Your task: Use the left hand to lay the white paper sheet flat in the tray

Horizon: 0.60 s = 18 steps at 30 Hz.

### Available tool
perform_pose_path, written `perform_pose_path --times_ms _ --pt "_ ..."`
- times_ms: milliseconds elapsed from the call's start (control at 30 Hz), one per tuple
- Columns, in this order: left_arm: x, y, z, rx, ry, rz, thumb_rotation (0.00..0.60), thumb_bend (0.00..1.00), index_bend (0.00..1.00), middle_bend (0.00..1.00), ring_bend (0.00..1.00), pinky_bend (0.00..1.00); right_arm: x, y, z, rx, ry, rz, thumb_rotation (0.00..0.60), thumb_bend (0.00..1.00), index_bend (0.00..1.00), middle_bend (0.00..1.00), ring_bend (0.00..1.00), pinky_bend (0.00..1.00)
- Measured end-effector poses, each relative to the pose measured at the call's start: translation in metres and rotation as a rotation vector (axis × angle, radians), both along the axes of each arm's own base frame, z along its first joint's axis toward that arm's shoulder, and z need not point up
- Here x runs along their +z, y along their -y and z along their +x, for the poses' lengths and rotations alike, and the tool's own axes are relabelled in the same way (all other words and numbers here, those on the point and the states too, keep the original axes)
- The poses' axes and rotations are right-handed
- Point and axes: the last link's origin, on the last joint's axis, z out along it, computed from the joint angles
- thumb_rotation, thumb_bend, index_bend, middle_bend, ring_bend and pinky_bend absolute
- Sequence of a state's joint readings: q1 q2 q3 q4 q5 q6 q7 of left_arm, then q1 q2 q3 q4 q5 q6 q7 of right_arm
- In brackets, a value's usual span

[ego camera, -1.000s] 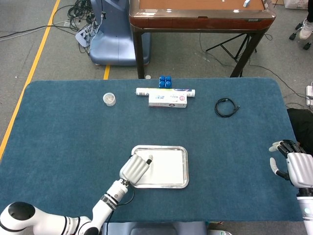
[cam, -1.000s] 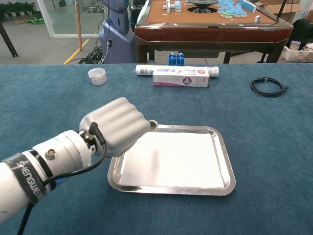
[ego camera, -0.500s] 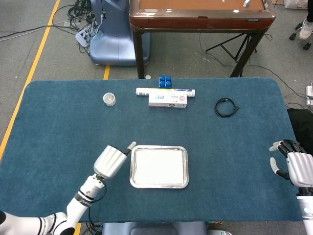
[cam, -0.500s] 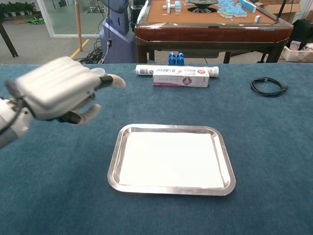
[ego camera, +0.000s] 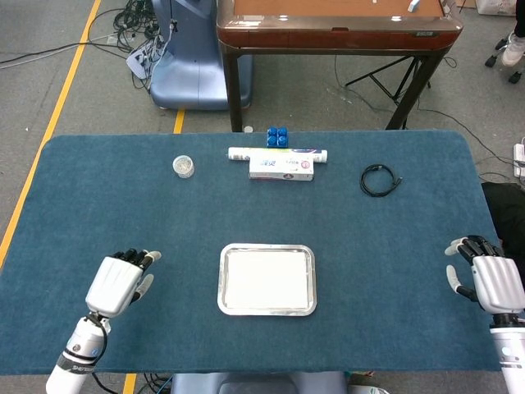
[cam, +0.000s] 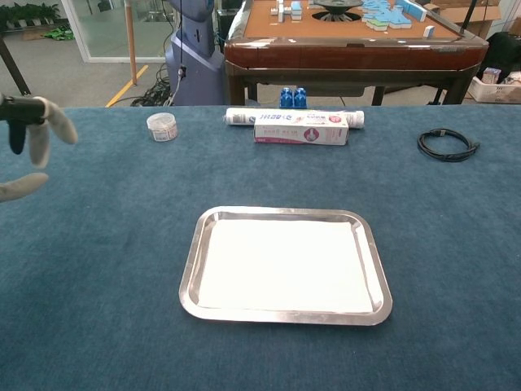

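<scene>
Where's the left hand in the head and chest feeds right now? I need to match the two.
Head view: left hand sits lower left, apart from the tray, which lies to its right.
Chest view: only its fingertips show at the left edge, upper left of the tray.
Shared landmark: the tray holding the white paper sheet.

Left hand [cam: 28, 147] mostly out of frame.
</scene>
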<state>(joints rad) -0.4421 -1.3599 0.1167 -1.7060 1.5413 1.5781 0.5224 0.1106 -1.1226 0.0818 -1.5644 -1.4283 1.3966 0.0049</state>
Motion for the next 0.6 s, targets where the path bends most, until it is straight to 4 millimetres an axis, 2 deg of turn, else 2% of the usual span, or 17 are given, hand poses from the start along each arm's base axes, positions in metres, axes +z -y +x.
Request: perform_pose_path --times_ms 133,367,600 --pt "0.012 0.014 -0.011 0.068 0.008 -0.028 0.600 0.32 0.48 0.51 0.46 0.59 -0.003 0.000 0.002 0.008 -0.009 0.008 0.600 0.45 0.41 0.33 0.19 0.29" --pt "0.025 0.038 -0.043 0.188 0.037 -0.012 0.600 0.32 0.48 0.51 0.46 0.57 -0.003 -0.004 0.008 0.036 -0.012 -0.008 0.600 0.45 0.41 0.33 0.19 0.29" --pt "0.030 0.055 -0.069 0.270 0.047 -0.004 0.600 0.32 0.46 0.51 0.45 0.55 0.000 -0.008 0.010 0.047 -0.011 -0.028 0.600 0.45 0.41 0.33 0.19 0.29"
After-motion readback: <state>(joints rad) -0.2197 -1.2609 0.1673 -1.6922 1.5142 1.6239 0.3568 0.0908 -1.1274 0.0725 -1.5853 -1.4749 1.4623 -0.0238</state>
